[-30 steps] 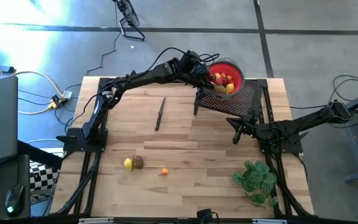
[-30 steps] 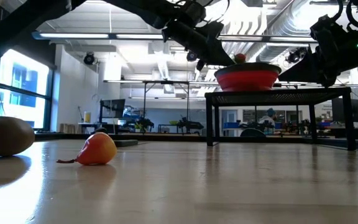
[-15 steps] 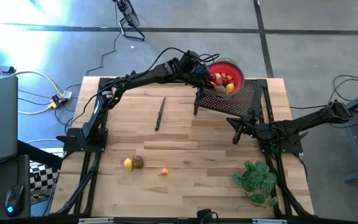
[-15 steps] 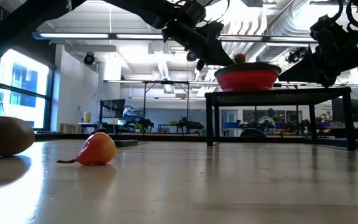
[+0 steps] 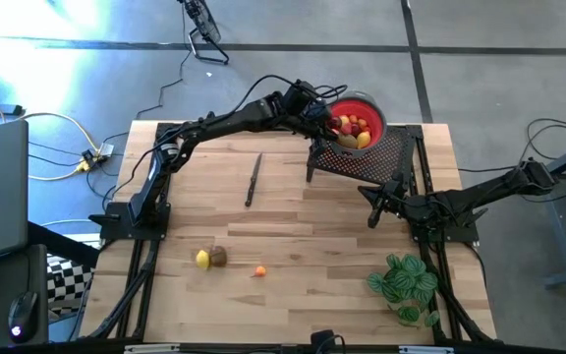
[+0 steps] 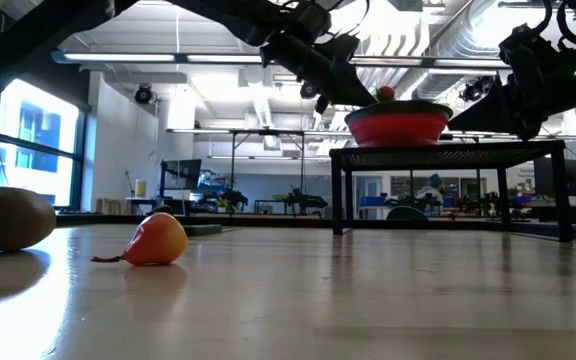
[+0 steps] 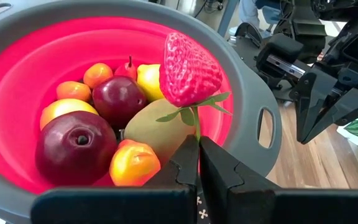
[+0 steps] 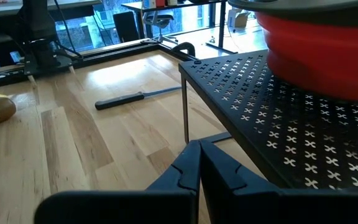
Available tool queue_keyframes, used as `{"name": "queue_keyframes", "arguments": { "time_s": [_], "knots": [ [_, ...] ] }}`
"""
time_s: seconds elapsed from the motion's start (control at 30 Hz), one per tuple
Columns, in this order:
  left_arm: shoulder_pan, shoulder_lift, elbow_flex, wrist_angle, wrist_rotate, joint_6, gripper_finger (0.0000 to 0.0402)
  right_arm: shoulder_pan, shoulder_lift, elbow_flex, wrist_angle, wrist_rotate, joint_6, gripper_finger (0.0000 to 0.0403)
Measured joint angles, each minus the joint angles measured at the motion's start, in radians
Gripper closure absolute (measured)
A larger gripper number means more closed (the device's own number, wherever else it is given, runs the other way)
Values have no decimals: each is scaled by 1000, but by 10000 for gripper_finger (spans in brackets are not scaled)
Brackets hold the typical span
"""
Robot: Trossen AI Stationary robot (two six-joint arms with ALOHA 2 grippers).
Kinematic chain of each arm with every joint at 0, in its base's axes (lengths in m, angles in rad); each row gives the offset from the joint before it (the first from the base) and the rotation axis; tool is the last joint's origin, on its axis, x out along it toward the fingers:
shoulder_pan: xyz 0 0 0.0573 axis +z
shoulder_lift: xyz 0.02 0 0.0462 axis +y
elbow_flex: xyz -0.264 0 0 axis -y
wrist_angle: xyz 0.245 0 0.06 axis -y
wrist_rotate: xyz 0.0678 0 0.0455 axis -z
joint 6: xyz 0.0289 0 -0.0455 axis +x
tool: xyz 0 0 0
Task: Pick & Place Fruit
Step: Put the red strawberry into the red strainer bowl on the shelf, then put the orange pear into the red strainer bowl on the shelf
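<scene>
My left gripper (image 5: 328, 122) reaches over the red bowl (image 5: 371, 106) at the far edge and is shut on a red strawberry (image 7: 191, 67), above the apples, oranges and other fruit in the bowl (image 7: 23, 68). The bowl stands on a black perforated rack (image 5: 381, 155). Three pieces lie on the wood near the front: a yellow one (image 5: 202, 260), a brown one (image 5: 218, 256) and a small orange one (image 5: 260, 271). My right gripper (image 5: 373, 208) waits shut beside the rack, touching nothing. My left gripper pinches the strawberry's thin green stem (image 7: 197, 127) between its two fingertips (image 7: 188, 155). The berry stands beyond the tips, leaves toward the fingers, over a greenish-brown fruit (image 7: 157, 130) in the bowl. Whether it rests on that fruit I cannot tell.
A thin dark knife (image 5: 254, 179) lies on the wood left of the rack. A green leafy plant (image 5: 406, 285) stands at the near right corner. The rack's legs (image 6: 337, 195) lift it above the table. Open wood lies between the knife and the loose fruit.
</scene>
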Motion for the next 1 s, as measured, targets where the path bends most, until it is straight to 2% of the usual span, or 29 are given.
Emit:
{"name": "queue_keyframes", "arguments": {
  "time_s": [0.17, 0.53, 1.0],
  "knots": [
    [0, 0, 0, 6, -18, 0, 383, 0, 0, 0, 0, 0, 0, 401],
    [0, 0, 0, 22, -50, 0, 320, 0, 0, 0, 0, 0, 0, 401],
    [0, 0, 0, 78, -24, -26, 313, 0, 0, 0, 0, 0, 0, 401]
  ]
}}
